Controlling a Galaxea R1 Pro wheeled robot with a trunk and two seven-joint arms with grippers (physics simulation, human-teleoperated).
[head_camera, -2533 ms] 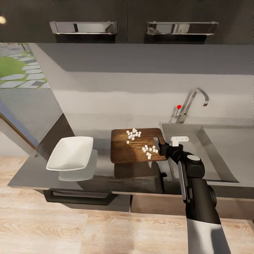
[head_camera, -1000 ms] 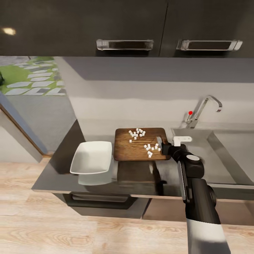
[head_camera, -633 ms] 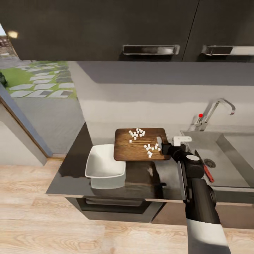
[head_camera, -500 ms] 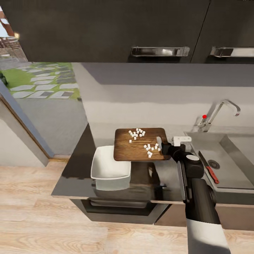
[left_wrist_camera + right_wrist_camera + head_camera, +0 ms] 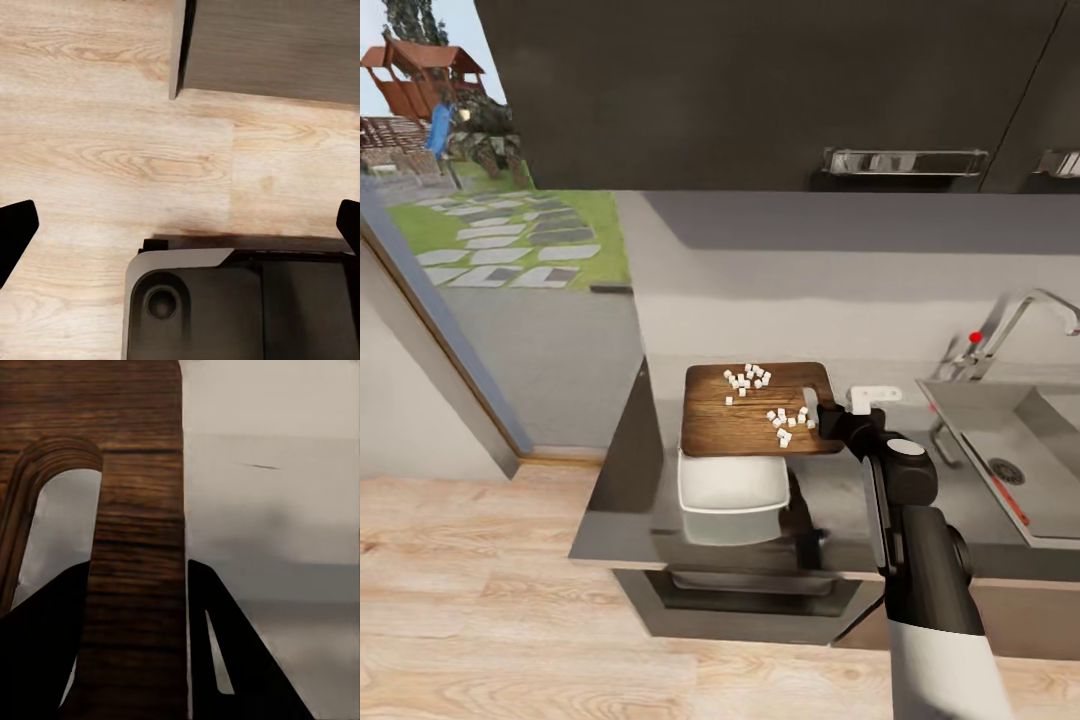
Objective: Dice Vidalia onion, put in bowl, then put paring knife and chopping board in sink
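Beyond the glass at the far left, a garden with stepping stones [image 5: 510, 250] is showing, and wooden flooring [image 5: 470, 590] is running below it. The left end effector [image 5: 180, 225] is hanging over that floor beside the robot's base, its dark fingertips [image 5: 15, 232] standing wide apart with nothing between them.

Next along, the white square bowl [image 5: 733, 486] is sitting on the grey desk [image 5: 630, 490], and the chopping board [image 5: 755, 410] is being held level in the air directly over it, covering the bowl's far part. The diced Vidalia onion [image 5: 765, 398] is lying on the board in two loose clusters. The board's long axis is running left to right, its handle slot pointing right toward the sink.

The right end effector [image 5: 822, 417] is gripping the board by that slotted end; in the right wrist view its fingers [image 5: 225, 660] are clamping the strip of wood [image 5: 139, 547] beside the slot.

The step in hand appears to be transferring the dice into the bowl. The next move probably calls for tilting the board so its left edge dips and the pieces slide in.

Further right, the sink [image 5: 1000, 440] is holding the paring knife [image 5: 1012, 500] near the drain, below the tap [image 5: 1020, 325].
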